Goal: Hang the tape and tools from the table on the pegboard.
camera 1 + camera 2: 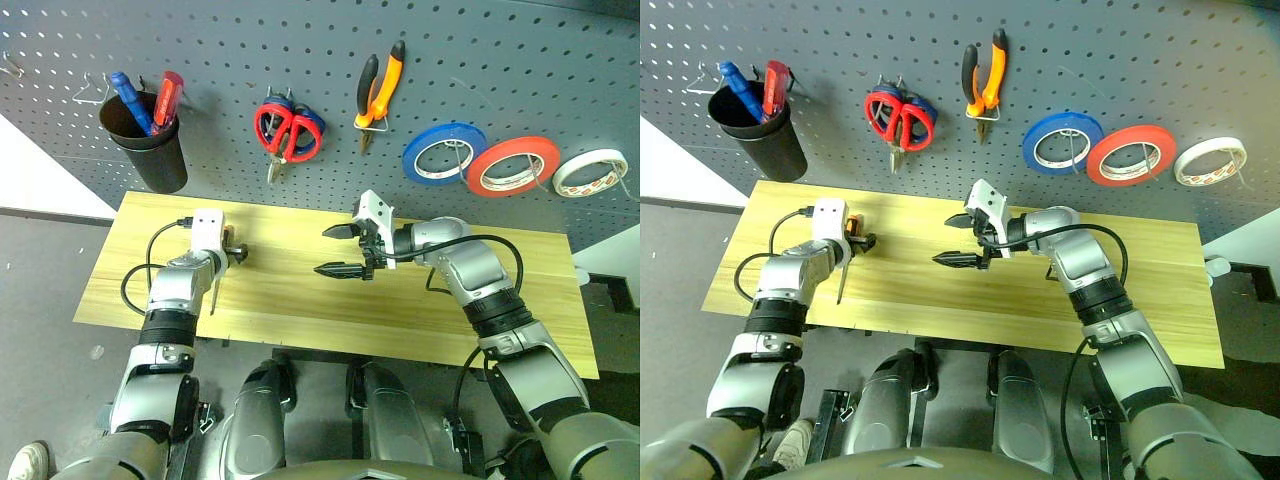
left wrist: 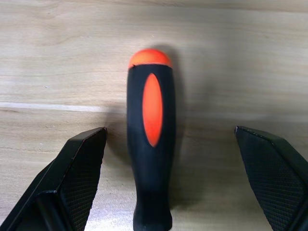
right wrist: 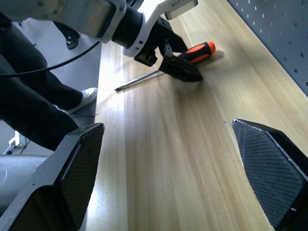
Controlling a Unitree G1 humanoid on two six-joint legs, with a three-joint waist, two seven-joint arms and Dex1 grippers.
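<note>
Straddled by the wide-open fingers of the left claw (image 2: 168,192), the screwdriver (image 2: 150,139) lies flat on the desk (image 1: 400,310) near its left end, not yet gripped, and it looks like the last tool left to hang. For a sound pick-up the claw should stay this low so both pads close squarely on the thick middle of the handle, not its rounded end. Beyond it the right claw (image 1: 348,249) hovers open and empty over mid-desk, while red scissors (image 1: 284,130), pliers (image 1: 378,90) and red tape (image 1: 514,165) already hang on the pegboard (image 1: 300,50).
</note>
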